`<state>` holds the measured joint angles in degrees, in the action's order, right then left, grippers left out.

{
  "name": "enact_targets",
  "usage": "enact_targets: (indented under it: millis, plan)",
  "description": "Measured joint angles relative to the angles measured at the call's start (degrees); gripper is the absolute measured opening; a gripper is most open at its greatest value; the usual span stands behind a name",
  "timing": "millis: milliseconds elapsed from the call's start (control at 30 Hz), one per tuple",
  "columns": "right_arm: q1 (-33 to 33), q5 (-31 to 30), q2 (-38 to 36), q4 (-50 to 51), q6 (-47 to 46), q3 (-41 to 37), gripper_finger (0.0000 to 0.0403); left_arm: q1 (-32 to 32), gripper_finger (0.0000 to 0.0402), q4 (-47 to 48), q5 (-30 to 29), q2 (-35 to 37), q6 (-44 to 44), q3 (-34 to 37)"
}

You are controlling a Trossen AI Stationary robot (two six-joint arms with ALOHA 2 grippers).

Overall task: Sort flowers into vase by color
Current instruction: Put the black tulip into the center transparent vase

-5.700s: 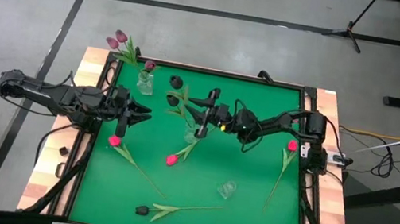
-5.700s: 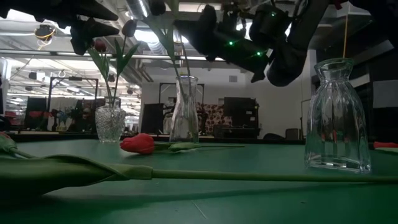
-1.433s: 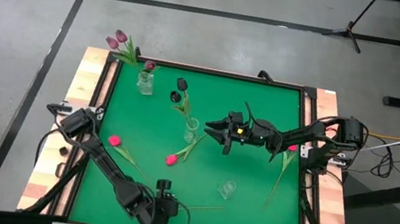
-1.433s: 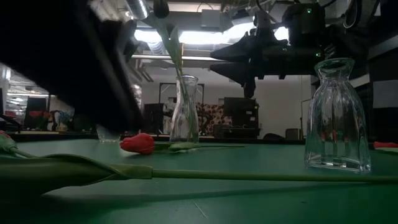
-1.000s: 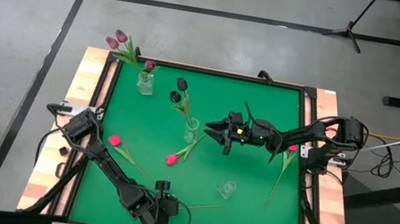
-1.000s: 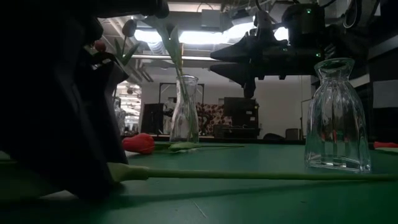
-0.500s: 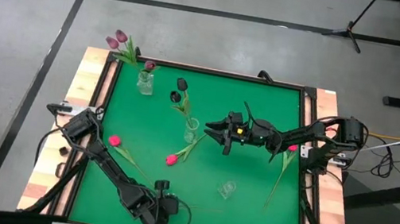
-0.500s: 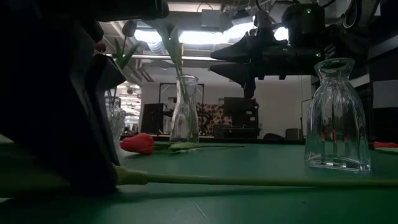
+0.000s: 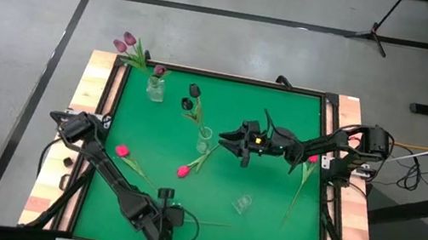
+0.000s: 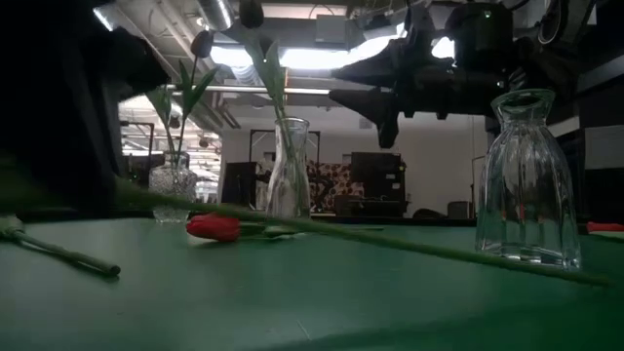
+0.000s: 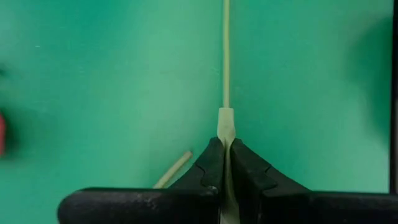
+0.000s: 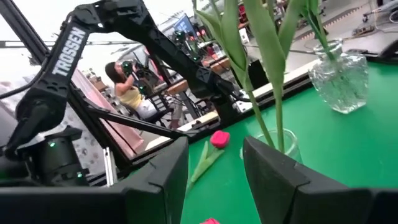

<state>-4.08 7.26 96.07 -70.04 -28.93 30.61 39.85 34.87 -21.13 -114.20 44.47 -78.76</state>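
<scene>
Left gripper at the table's near edge, fingers pinched on a flower stem that rises at a slant off the green mat. Right gripper hovers at mid-table beside the middle vase, fingers spread and empty. Other flowers lie loose on the mat; some stand in the far-left vase. A third vase stands empty.

L gripper at table's near edge; R gripper mid-table.
</scene>
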Motion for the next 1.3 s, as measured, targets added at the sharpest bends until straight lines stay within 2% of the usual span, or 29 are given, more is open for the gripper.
enact_targets:
  millis: [133,333,433,567,700,867,1033,1167,1300]
  plan:
    - [0.0,2.7,0.0,-2.1,-1.2,0.0,0.0154,0.0,0.0011,5.4,-0.1,1.7,0.0,-0.7]
    - [0.0,10.3,-1.0,-3.2,-1.3,0.0,0.0154,-0.1,0.0010,18.8,-0.8,1.8,-1.6,-6.8]
    - [0.1,13.1,-2.4,-2.9,-1.4,0.1,0.0154,-0.2,0.0010,22.8,-2.6,1.8,-5.4,-9.7]
    - [1.4,14.3,-5.5,0.7,-1.7,0.2,0.0154,-0.2,0.0010,26.1,-7.1,1.8,-14.7,-13.3]
    - [3.1,16.3,-9.4,10.7,-2.3,2.0,0.0154,-0.2,0.0010,26.4,-12.7,1.8,-28.5,-15.5]
    - [6.1,16.4,-13.5,28.4,-2.2,6.6,0.0154,0.1,0.0010,26.5,-17.6,1.8,-49.7,-15.8]
    - [9.5,16.9,-14.4,45.9,-2.1,13.2,0.0154,0.3,0.0010,26.5,-29.5,1.8,-66.5,-15.8]
    - [12.5,14.9,-14.3,57.8,-1.4,18.8,0.0154,-1.1,0.0010,26.3,-39.0,1.8,-75.6,-15.8]
    - [15.2,12.3,-14.2,63.4,0.5,23.3,0.0154,-2.4,0.0010,26.0,-41.5,1.8,-80.0,-15.8]
